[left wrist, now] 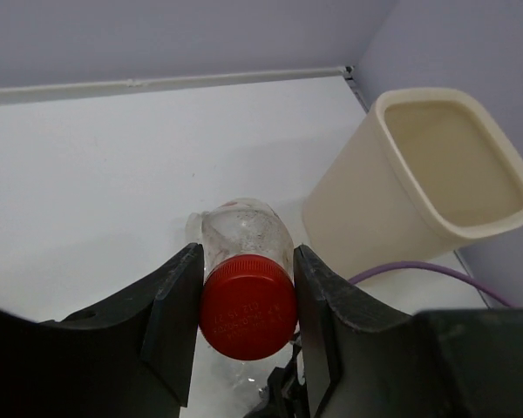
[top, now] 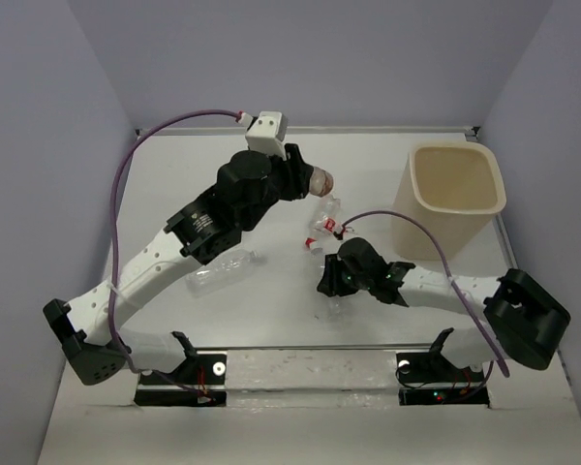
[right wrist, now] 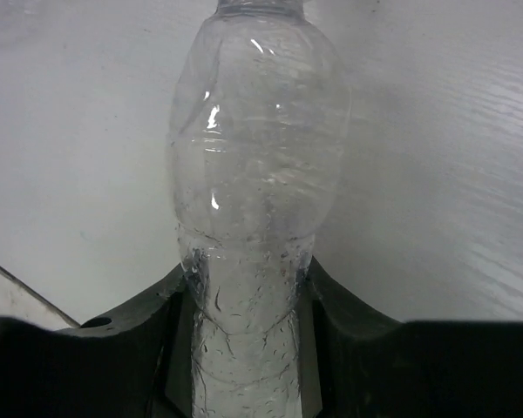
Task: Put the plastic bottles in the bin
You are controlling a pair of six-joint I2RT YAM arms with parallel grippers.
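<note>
Two robot arms work a table point(top: 174, 184) scattered with plastic bottles, and each has one in its jaws. The left gripper point(left wrist: 247, 261) is clamped on a red-capped bottle point(left wrist: 247, 306). Its fingers pinch just behind the cap, probably because the neck offers a narrow, firm hold, and the bottle's body points away from the wrist. The bottle appears to be held above the table. The bin point(left wrist: 366, 218) stands just to the right with its open mouth in view, so the step in hand looks like a carry to the right and over the rim. The left arm stretches from the near left corner up and across towards the middle of the far side, with its elbow raised and its wrist angled towards the bin.

The right arm lies low, reaching leftward from the near right corner. The right gripper point(right wrist: 244, 279) has its jaws drawn in against both sides of a clear bottle point(right wrist: 254, 174) that lies on the table. They grip its crumpled, narrower lower part, and the bottle is not yet lifted.

Two more bottles lie loose. A labelled bottle point(top: 324, 232) sits between the two grippers, and a fourth bottle point(top: 223, 274) lies under the left forearm. No bottle shows in the visible part of the bin's interior.
</note>
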